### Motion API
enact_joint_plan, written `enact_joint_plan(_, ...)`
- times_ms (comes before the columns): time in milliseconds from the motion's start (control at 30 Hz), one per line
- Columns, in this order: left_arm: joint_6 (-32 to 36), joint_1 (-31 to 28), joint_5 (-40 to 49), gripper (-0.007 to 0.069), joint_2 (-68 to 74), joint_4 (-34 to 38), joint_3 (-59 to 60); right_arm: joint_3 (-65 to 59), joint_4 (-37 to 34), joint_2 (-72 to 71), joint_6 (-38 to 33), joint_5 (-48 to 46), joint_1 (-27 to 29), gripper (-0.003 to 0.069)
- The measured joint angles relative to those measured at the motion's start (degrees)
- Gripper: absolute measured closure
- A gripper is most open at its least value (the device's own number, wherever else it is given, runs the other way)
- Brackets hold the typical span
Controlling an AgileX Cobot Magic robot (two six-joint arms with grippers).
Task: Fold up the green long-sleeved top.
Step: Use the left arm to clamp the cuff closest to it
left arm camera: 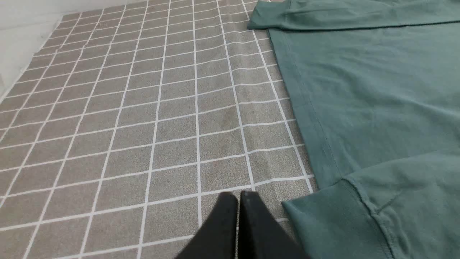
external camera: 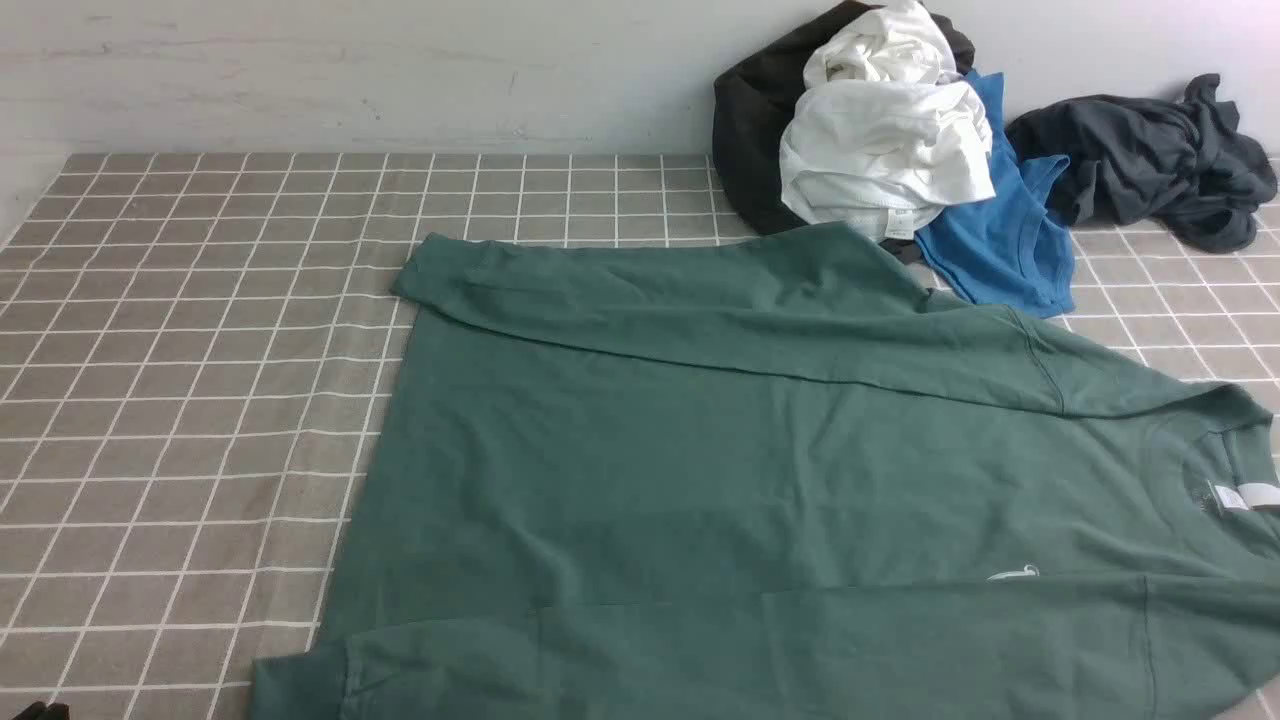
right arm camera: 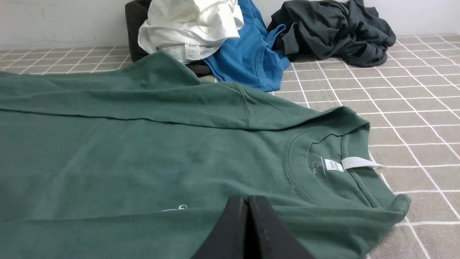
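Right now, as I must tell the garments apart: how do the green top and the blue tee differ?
The green top lies spread flat, sleeves laid along its body; the blue tee is bunched. The green top is uncovered at the front; the blue tee sits by the back wall, partly under a white garment. Both lie on the checked cloth.

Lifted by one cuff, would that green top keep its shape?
Probably not: the green long-sleeved top lies limp and creased, so it would likely sag. Being spread wide, the rest would probably drag over the checked tablecloth.
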State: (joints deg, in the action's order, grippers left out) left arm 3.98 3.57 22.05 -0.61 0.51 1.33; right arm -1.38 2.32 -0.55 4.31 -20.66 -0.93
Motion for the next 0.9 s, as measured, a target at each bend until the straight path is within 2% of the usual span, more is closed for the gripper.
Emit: enact_joint_plan(900,0.1,0.0,-1.3,0.0632,0.0,0.0,0.0,0.0,0.0,0.0,0.0,0.0,0.0,0.0673)
